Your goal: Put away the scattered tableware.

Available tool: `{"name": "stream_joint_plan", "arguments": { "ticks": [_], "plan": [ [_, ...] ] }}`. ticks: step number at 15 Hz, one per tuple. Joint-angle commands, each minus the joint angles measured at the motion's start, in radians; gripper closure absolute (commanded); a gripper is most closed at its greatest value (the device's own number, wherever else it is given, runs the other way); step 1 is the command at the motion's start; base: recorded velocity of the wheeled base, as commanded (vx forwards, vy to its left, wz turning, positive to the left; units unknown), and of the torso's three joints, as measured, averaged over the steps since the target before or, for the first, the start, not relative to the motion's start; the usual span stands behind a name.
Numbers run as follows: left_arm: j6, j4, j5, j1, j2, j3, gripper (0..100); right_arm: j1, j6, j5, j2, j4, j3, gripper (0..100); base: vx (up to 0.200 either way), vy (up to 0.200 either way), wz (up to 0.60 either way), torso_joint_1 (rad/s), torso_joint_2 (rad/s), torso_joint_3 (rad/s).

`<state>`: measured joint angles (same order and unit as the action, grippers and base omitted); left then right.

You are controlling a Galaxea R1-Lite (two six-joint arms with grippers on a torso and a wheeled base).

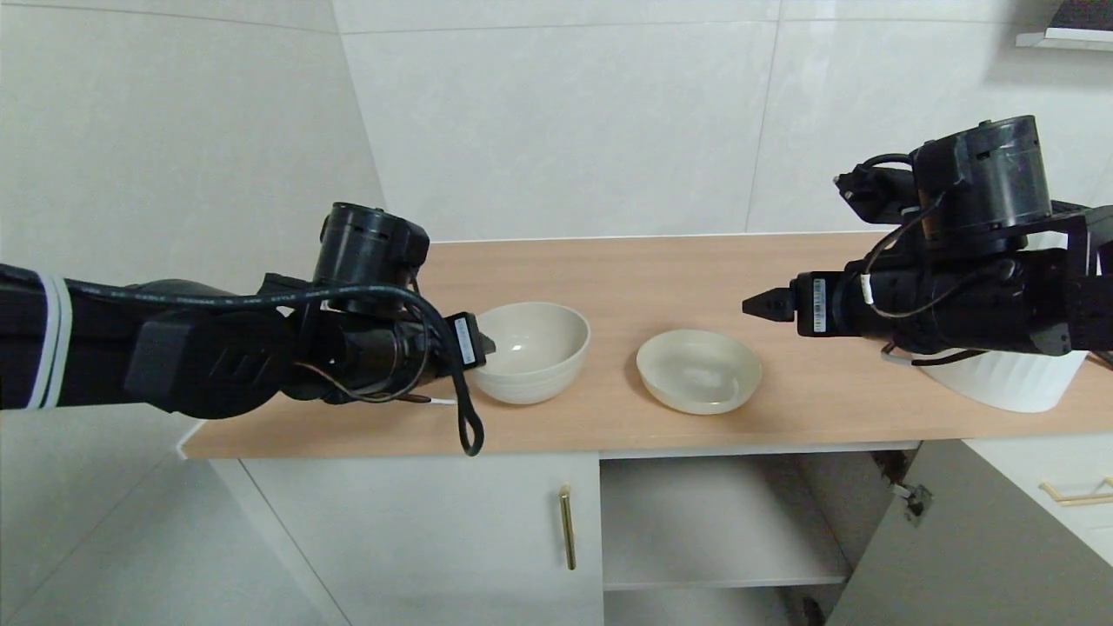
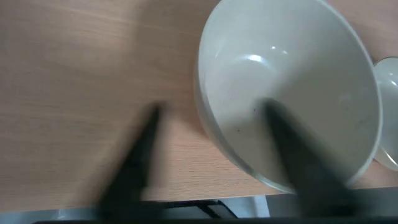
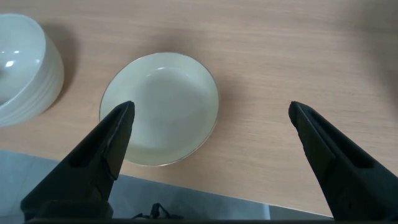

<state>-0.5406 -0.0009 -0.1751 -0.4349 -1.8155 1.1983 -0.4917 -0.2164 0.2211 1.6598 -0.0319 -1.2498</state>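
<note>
Since a rim pinch seems intended, the left end effector (image 2: 211, 109) straddles the wall of the deep bowl (image 1: 537, 346), not yet closed, while the right end effector (image 3: 210, 107) hangs spread wide near the shallow dish (image 3: 158, 109).

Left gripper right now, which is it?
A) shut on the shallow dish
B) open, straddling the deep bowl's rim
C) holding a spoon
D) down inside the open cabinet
B: the left gripper is open, with one finger over the inside of the deep bowl and the other outside it over the counter.
</note>
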Motion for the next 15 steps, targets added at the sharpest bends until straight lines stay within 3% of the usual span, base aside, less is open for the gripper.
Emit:
{"name": "stream_joint_plan", "arguments": {
  "ticks": [1, 6, 9, 15],
  "plan": [
    [-0.001, -0.001, 0.000, -0.001, 0.001, 0.000, 100, -0.001, 0.000, 0.000, -0.005, 0.000, 0.000, 0, 0.000, 0.000, 0.00, 0.000, 0.00, 0.000],
    [0.007, 0.001, 0.008, -0.001, 0.108, -0.034, 100, -0.001, 0.000, -0.002, -0.006, 0.000, 0.000, 0, 0.000, 0.000, 0.00, 0.000, 0.00, 0.000],
    [0.011, 0.001, 0.049, -0.001, 0.176, -0.057, 100, -0.001, -0.001, 0.000, 0.017, -0.003, -0.002, 0, 0.000, 0.000, 0.00, 0.000, 0.00, 0.000],
    [0.010, 0.001, 0.063, -0.001, 0.190, -0.065, 100, 0.025, -0.001, 0.021, 0.189, -0.003, -0.042, 0, 0.000, 0.000, 0.00, 0.000, 0.00, 0.000]
  ]
}}
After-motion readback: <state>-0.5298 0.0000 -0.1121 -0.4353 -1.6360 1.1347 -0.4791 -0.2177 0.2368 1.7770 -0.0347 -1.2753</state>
